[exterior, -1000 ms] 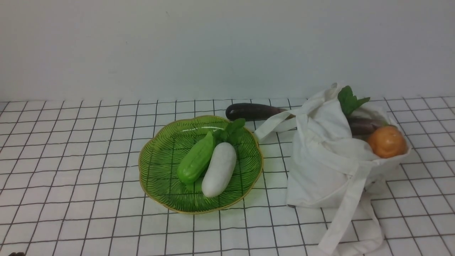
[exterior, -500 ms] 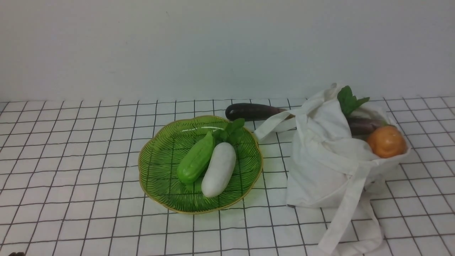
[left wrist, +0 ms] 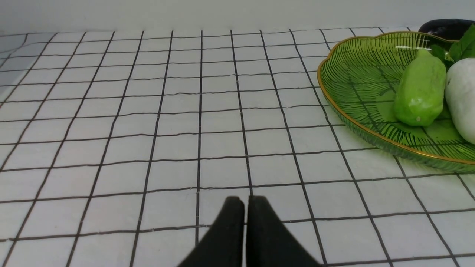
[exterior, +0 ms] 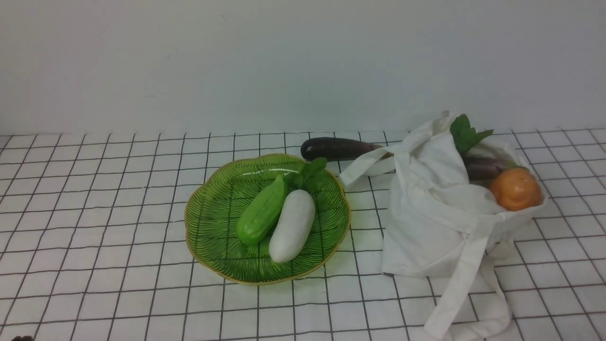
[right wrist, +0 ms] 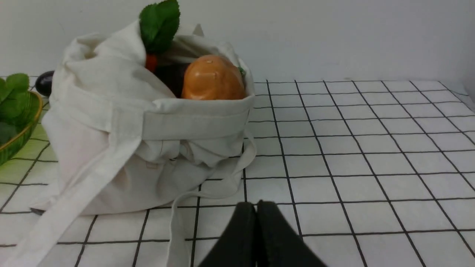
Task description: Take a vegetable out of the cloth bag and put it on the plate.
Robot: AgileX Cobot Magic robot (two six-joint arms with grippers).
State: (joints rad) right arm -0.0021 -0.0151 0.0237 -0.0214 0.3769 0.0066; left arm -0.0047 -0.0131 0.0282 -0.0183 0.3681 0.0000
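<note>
The white radish (exterior: 292,226) with green leaves lies on the green glass plate (exterior: 213,222), next to a light green cucumber (exterior: 261,212). It also shows at the edge of the left wrist view (left wrist: 462,100), on the plate (left wrist: 349,78). The off-white cloth bag (exterior: 435,222) stands right of the plate, and shows in the right wrist view (right wrist: 111,148). My left gripper (left wrist: 245,202) is shut and empty, low over the cloth well left of the plate. My right gripper (right wrist: 256,207) is shut and empty, near the bag's strap. Neither gripper shows in the front view.
A dark purple eggplant (exterior: 336,148) lies behind the plate. In the bag sit an orange round fruit (exterior: 515,188), another dark eggplant (exterior: 485,167) and a green leaf (exterior: 465,132). The bag's straps (exterior: 461,289) trail toward the front. A white checked cloth (exterior: 94,213) covers the table.
</note>
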